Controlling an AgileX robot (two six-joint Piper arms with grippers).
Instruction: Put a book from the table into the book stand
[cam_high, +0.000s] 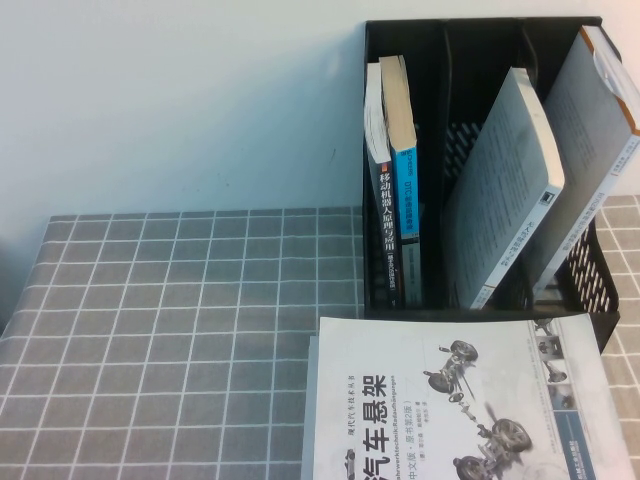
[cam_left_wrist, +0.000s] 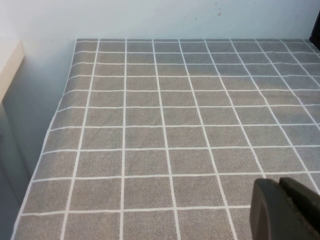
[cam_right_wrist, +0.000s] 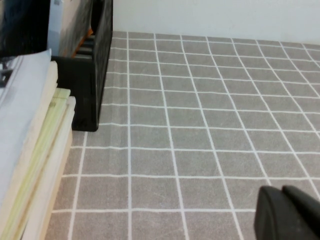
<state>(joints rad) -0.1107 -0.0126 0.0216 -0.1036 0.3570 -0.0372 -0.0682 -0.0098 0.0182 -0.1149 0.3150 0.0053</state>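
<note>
Book (cam_high: 404, 190): is standing upright, long axis vertical, in the leftmost compartment of the book stand (cam_high: 470, 28). Left end effector (cam_left_wrist: 287, 210) and right end effector (cam_right_wrist: 290, 212) are hovering over the table (cam_high: 150, 330). The right is sitting nearer the stand. Both are pressed together.

Left of the book stand (cam_high: 480, 170) the grey gridded counter (cam_high: 170, 340) lies open, while a white car-suspension book (cam_high: 460, 400) blocks its front and leaning books (cam_high: 510, 180) crowd its compartments.

Under my left gripper (cam_left_wrist: 287, 210), matt black plastic, the table (cam_high: 150, 330) wears woven grey cloth. My right gripper (cam_right_wrist: 290, 212) looks alike. The book stand (cam_high: 440, 150) is smooth black plastic; paper pages.
</note>
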